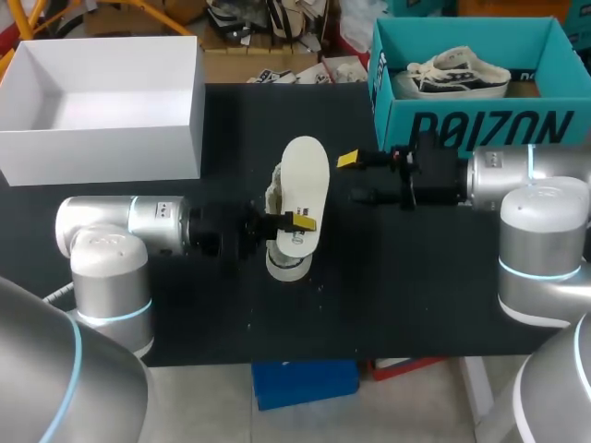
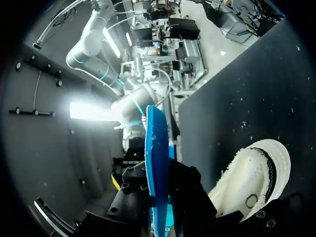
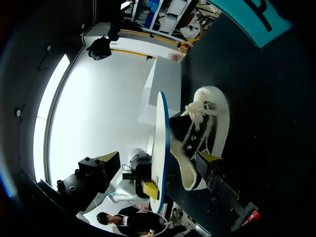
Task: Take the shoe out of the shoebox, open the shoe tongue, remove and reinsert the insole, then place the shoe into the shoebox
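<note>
1. Left gripper (image 1: 292,221): I found it closed on the insole (image 1: 305,189). In the head view one yellow-tipped finger lay on the insole's upper face, near the end closer to the table's front edge. In the left wrist view the insole stood edge-on between the two fingers, with a finger against each face. The left arm (image 1: 138,226) came in low across the table (image 1: 416,295) from the left.

2. Insole: it was held flat and clear of the table, directly above the shoe (image 1: 284,265). The cream face was up, and the wrist views showed a blue underside. I could not tell whether it touched the shoe's opening.

3. Shoe: it was a black upper with white laces and a white sole, near the middle of the table. In the right wrist view it rested sole-down on the table. It was largely covered by the insole from above. In the left wrist view it lay just beside the gripper.

4. Right gripper (image 1: 355,177): its fingers were spread wide and held nothing. It sat just beside the insole's right edge, pointing toward it and apart from it. In the right wrist view the insole and shoe were ahead of the two tips.

5. Shoebox (image 1: 480,125): this teal box stood at the far right of the table, behind the right arm (image 1: 517,175). It held a second shoe (image 1: 457,74).

6. White box (image 1: 102,152): it stood open at the far left corner, well apart from both grippers.
</note>
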Available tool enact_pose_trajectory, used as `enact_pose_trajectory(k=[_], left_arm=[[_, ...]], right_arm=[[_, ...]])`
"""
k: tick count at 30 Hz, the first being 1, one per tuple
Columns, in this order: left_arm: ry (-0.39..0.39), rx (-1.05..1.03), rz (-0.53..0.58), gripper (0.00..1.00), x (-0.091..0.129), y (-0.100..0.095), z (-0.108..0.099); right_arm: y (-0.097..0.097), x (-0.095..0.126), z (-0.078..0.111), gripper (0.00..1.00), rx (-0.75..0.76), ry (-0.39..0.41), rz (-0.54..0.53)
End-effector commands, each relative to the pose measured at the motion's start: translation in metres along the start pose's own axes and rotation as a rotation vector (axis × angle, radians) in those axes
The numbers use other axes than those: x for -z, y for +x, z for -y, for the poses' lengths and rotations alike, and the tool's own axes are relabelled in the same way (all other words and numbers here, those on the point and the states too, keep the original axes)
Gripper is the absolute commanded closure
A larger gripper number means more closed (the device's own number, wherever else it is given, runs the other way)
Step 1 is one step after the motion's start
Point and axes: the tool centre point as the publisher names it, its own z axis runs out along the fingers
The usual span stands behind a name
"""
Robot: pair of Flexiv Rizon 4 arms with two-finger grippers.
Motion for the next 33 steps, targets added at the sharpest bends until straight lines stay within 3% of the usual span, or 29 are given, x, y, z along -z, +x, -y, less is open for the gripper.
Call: enact_pose_trajectory(k=[1, 9, 18, 33], left_arm=[[-0.004, -0.002, -0.004, 1.0, 0.0, -0.001, 0.002], [-0.004, -0.002, -0.004, 1.0, 0.0, -0.001, 0.002], [-0.004, -0.002, -0.004, 1.0, 0.0, -0.001, 0.002], [-0.004, -0.002, -0.004, 1.0, 0.0, -0.001, 0.002]], right_arm=[[0.001, 0.0, -0.003, 0.0, 0.009, 0.015, -0.011], [0.01, -0.007, -0.017, 0.0, 0.114, 0.172, -0.087], [0.006, -0.027, -0.004, 0.0, 0.116, 0.302, -0.089], [0.016, -0.049, 0.017, 0.0, 0.093, 0.313, -0.069]])
